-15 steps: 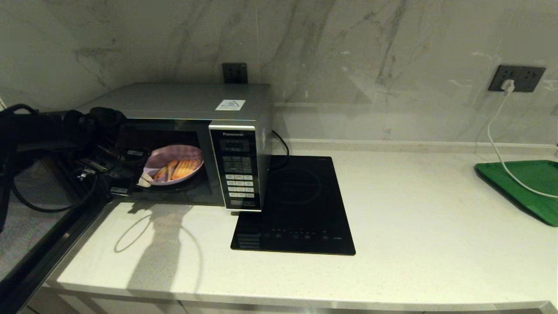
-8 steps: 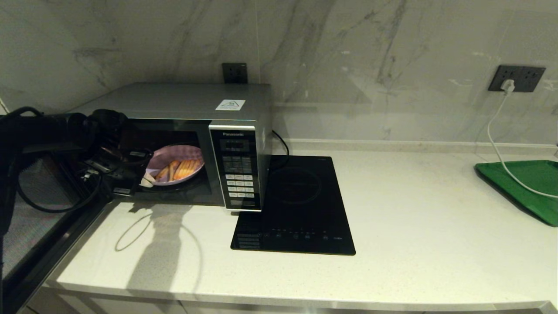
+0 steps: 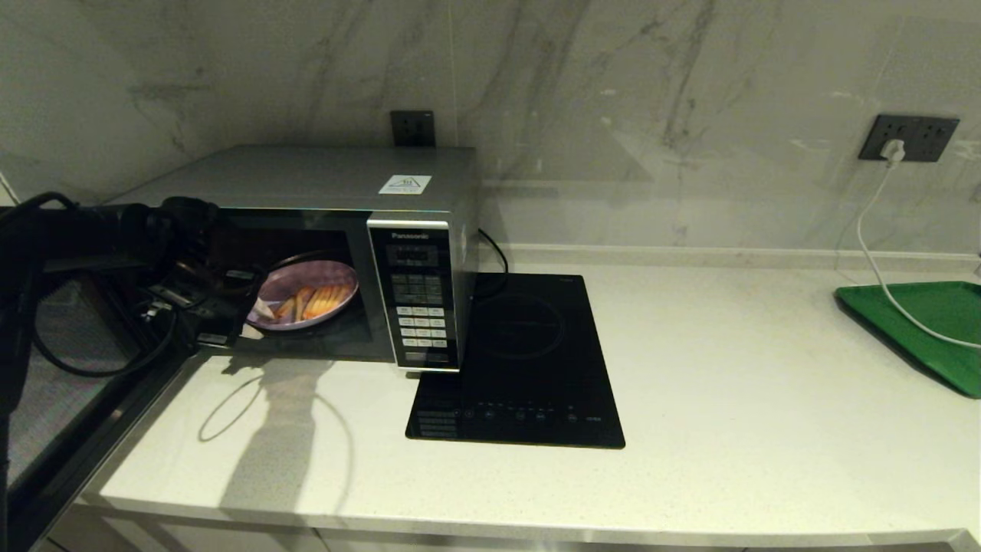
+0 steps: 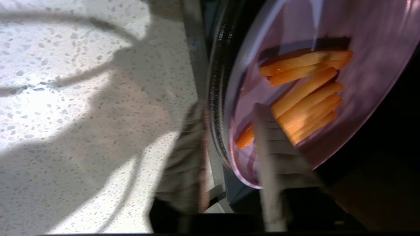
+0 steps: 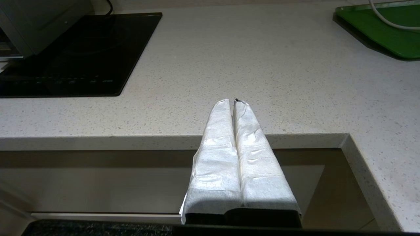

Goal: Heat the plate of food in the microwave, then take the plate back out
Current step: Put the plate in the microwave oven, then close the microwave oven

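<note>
The left gripper (image 4: pixel 229 144) reaches into the open microwave (image 3: pixel 322 192), its two white-wrapped fingers (image 4: pixel 267 154) parted on either side of the near rim of the plate of food (image 3: pixel 306 295), one above the plate and one below, a visible gap around the rim; the single lilac plate sits on the dark turntable (image 4: pixel 216 82) inside the cavity, carrying some eight thin orange fries (image 4: pixel 305 95), most laid side by side and one apart near the rim; the microwave door (image 3: pixel 69 368) hangs swung out to the robot's left; the right gripper (image 5: pixel 235 101) waits well apart, low before the counter edge, its two wrapped fingers pressed together on nothing.

On the pale speckled counter (image 3: pixel 728 429) stand one microwave, one black glass hob (image 3: pixel 529 360) just beside it, and one green tray (image 3: pixel 931 326) at the far right, crossed by a white cable (image 3: pixel 870 245) running to one of two dark wall sockets (image 3: pixel 908 138).

Against the frame a second earlier, the plate lies flatter and lower on the turntable, where before it was tilted up toward the camera; the left fingers, then closed on its rim, have since spread; the right arm, hob and tray are unchanged.
</note>
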